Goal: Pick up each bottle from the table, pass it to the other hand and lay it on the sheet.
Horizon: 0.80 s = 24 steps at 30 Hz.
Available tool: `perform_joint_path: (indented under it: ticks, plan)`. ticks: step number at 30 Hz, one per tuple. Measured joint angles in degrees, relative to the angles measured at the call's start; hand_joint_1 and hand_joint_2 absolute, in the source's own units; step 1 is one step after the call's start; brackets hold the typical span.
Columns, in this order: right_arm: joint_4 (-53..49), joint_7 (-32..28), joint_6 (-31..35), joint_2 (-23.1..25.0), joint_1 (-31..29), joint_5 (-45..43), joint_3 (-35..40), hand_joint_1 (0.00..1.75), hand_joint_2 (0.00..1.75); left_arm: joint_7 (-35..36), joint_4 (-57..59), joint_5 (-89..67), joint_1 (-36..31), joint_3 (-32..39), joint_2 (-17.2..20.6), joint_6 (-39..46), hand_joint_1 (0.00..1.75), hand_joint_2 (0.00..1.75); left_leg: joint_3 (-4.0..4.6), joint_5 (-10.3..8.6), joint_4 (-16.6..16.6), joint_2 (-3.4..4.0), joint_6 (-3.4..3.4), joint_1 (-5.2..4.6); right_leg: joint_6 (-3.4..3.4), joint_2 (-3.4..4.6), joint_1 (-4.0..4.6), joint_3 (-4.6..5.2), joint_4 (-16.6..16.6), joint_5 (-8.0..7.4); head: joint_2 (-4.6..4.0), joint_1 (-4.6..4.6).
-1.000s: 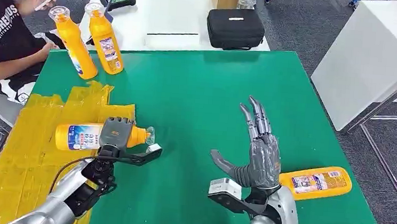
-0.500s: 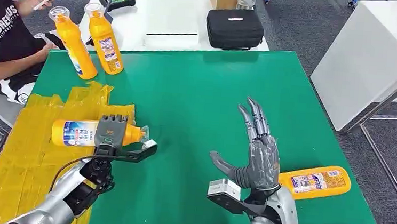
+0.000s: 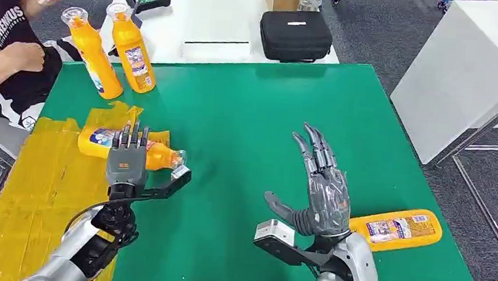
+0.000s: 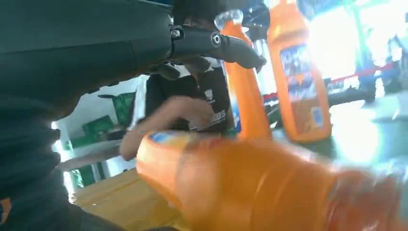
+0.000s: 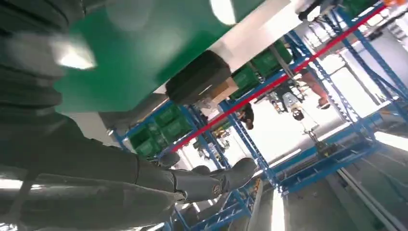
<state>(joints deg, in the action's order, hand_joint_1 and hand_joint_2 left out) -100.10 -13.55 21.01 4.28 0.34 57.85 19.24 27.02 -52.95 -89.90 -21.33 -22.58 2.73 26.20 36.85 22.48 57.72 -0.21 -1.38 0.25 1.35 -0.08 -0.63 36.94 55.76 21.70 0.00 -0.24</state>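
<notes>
An orange bottle (image 3: 125, 145) is seen lying on its side on the yellow sheet (image 3: 35, 184) at the near-left of the green table (image 3: 248, 113), its clear cap pointing toward the table's middle. The left hand (image 3: 126, 161) is held just above it with fingers straightened and spread — nothing appears to be gripped, which suggests the bottle has been let go where the task wants it. In the left wrist view the same bottle is seen close below the palm, blurred.

The right hand (image 3: 320, 186) is held upright over the green table, fingers apart and empty, palm turned toward the left — a posture suited to a handover. Just beside its wrist a second orange bottle (image 3: 397, 227) lies on its side near the table's near-right edge; by the look of it, this one is next to be picked up. Two more orange bottles (image 3: 109, 45) stand upright at the far-left corner, near a seated person (image 3: 6, 34).
</notes>
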Motion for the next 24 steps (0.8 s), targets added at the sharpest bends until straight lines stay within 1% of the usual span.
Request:
perform_joint_path:
  ticks: [4,7,11,13,15,17,19,21,24]
  plan:
    - [-1.40,1.34,-1.56,-0.99,0.26,4.67,-0.92,0.00,1.75,-4.38,-4.49,0.00,2.36,3.46,-1.23,2.21,0.00,1.75,0.01,0.01,0.00,0.00,0.00,0.00,0.00,0.00,0.00,0.00,0.00,0.00,0.00,-0.02]
    - [-2.06,2.30,-3.15,-2.21,0.25,7.79,-0.96,0.00,1.75,-8.37,-7.24,0.00,3.79,6.16,-2.86,2.89,0.00,1.75,0.02,0.01,0.00,-0.01,-0.01,0.00,0.00,-0.01,0.00,0.00,0.00,0.00,0.00,-0.02]
    - [-2.60,2.87,-4.24,-3.37,0.24,8.86,-0.96,0.00,1.75,-10.10,-9.07,0.04,4.69,8.29,-4.18,3.46,0.00,1.75,0.02,0.02,0.00,-0.01,-0.01,0.00,0.01,0.00,0.00,0.00,0.00,0.00,0.00,-0.02]
    - [-2.93,3.48,-6.68,-4.26,0.28,10.01,-0.94,0.00,1.75,-13.79,-9.71,2.52,5.13,9.84,-5.46,4.33,0.00,1.75,0.02,0.02,0.00,0.00,-0.01,0.00,0.01,-0.01,0.00,0.00,0.00,0.00,0.00,-0.02]
    - [-3.19,3.65,-9.50,-5.80,0.33,11.51,-0.85,0.00,1.75,-19.25,-10.19,6.76,5.65,11.59,-6.65,5.05,0.00,1.75,0.03,0.01,0.00,-0.02,-0.02,0.00,0.01,-0.02,0.00,0.00,0.00,0.01,0.00,0.02]
    - [-3.30,3.37,-10.30,-7.60,0.51,12.23,-0.85,0.00,1.75,-23.34,-11.02,10.53,6.42,13.21,-7.65,5.51,0.00,1.75,0.04,0.03,0.00,-0.01,-0.02,-0.01,0.02,-0.01,0.00,0.00,0.00,0.00,0.00,-0.02]
    - [-3.30,2.35,-11.19,-10.20,0.55,11.16,-0.90,0.00,1.75,-26.71,-12.31,14.13,7.33,14.63,-8.59,5.47,0.00,1.75,0.03,0.07,0.01,0.00,-0.07,-0.03,0.02,0.00,-0.01,0.01,-0.01,0.00,0.00,-0.02]
    - [-3.30,0.94,-13.30,-13.12,0.96,9.01,-1.53,0.00,1.75,-29.34,-13.73,16.92,8.18,15.41,-9.40,4.90,0.00,1.75,0.04,0.07,0.02,-0.03,-0.09,-0.03,0.09,-0.02,-0.02,0.00,-0.03,0.05,0.00,0.00]
    - [-3.30,-0.35,-16.05,-17.33,2.89,7.77,-3.67,0.00,1.75,-31.09,-15.30,19.30,9.20,15.72,-9.95,4.11,0.00,1.75,0.05,0.12,0.03,-0.12,-0.16,-0.05,0.16,-0.08,-0.04,-0.04,-0.03,0.09,0.00,-0.02]
